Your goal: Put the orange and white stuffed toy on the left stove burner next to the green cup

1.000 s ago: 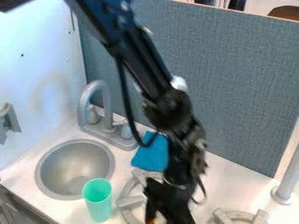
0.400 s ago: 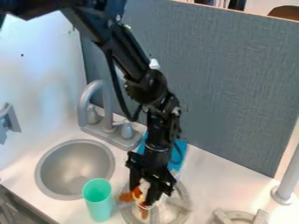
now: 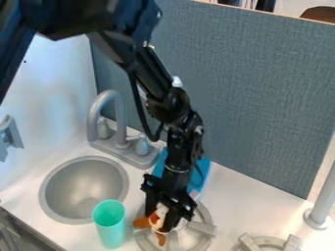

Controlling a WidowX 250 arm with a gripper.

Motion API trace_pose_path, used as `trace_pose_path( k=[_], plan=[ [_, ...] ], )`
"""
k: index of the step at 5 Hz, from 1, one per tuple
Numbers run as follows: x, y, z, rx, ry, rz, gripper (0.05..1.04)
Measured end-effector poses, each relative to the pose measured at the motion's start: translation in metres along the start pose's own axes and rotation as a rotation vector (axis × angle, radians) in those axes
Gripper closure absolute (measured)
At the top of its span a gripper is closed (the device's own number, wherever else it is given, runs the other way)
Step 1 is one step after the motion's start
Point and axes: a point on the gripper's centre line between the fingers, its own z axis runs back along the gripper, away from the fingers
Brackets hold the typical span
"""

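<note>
Nearest, at the lower right, part of a gray stove burner (image 3: 270, 241) sits on the white counter (image 3: 245, 203). To its left is a second gray burner (image 3: 208, 228), and above the left part of that one is a small orange, white and brown stuffed toy (image 3: 142, 222). The black gripper (image 3: 159, 223) points down there, its two fingers closed around the toy; whether the toy touches the burner I cannot tell. Just left of the toy, a mint green cup (image 3: 109, 224) stands upright near the rim of the round gray sink (image 3: 47, 191). Behind the gripper, partly hidden by the arm (image 3: 171, 105), is a blue cloth (image 3: 204, 169). Farther back, a gray faucet (image 3: 108, 100) rises beside the sink, and a blue-gray panel (image 3: 262, 98) stands upright along the counter's back edge.
</note>
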Motion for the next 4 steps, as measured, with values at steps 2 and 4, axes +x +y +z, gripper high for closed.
trace_pose_path(
  k=[2, 4],
  plan=[
    [0.001, -0.003, -0.001, -0.084, -0.03, 0.009, 0.14],
    [-0.014, -0.005, 0.031, -0.109, -0.131, 0.02, 0.078]
  ],
)
